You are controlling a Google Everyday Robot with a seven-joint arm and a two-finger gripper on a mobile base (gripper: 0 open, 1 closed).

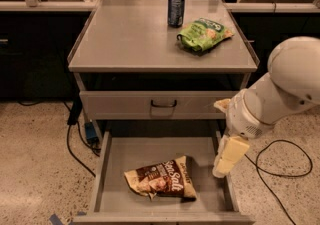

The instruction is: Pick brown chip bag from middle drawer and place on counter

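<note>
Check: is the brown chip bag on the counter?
No, the brown chip bag lies in the middle drawer, pincer by its right wall.

Over the right wall of the middle drawer point(150, 155), the claw point(223, 163) looks part-hidden; the arm point(282, 86) is cropped.

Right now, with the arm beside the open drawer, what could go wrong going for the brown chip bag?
1. The gripper hangs at the middle drawer's right wall, off to the side of the brown chip bag; dropping straight down might strike the wall.
2. The bag lies flat and crinkled on the drawer floor, so a grasp may slip.
3. On the counter, a careless placement could topple the can beside the green chip bag.
</note>
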